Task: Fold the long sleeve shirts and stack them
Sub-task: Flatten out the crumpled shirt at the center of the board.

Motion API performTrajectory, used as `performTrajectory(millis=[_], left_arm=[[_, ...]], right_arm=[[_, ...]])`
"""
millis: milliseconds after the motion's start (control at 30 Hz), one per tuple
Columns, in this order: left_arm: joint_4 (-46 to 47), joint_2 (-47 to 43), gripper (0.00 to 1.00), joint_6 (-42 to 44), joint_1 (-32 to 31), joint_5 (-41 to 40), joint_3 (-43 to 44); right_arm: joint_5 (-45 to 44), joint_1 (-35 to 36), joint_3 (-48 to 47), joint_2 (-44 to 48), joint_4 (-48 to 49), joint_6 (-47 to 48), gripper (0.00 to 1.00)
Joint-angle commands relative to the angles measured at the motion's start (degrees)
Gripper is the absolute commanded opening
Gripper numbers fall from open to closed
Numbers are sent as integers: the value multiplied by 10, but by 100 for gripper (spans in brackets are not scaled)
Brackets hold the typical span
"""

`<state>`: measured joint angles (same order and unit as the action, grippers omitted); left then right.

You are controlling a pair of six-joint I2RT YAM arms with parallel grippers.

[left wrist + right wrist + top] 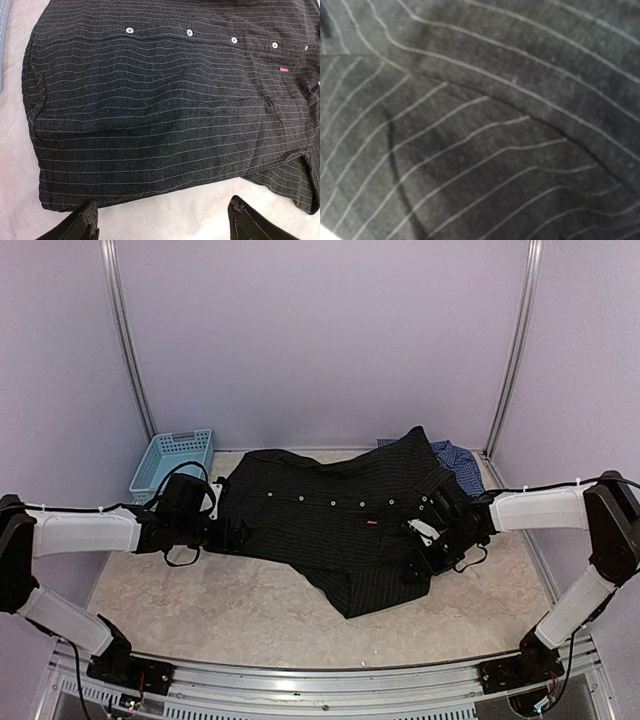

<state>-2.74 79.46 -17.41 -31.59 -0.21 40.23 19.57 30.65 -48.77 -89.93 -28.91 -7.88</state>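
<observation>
A pale, stone-patterned desk (pixel 200 610) stands between lavender walls, with one light blue basket (pixel 172 462) at its back left corner and two shirts on it. The left hand (pixel 162 225) is spread wide with nothing in it, just short of the near edge of the black pinstriped shirt (pixel 320 510). That shirt lies buttons up across the middle of the desk. The right hand (pixel 418 545) rests on the shirt's right part, and I cannot tell whether it grips the cloth. The blue checked shirt (pixel 456 454) peeks out from behind at the back right.
</observation>
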Motion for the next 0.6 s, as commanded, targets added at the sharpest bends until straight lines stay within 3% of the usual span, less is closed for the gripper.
performTrajectory(millis=[0,233,467,567], left_arm=[[20,13,85,3,0,4,-6],[23,19,85,-8,13,12,-10],[23,-3,85,-11,14,9,-16],[21,-3,85,-8,13,7,-15]], right_arm=[[5,11,-6,-16,0,7,55],[-33,36,-20,-43,-15,8,50],[-38,38,-23,-12,-23,1,14],[-24,38,-24,22,-28,-8,7]])
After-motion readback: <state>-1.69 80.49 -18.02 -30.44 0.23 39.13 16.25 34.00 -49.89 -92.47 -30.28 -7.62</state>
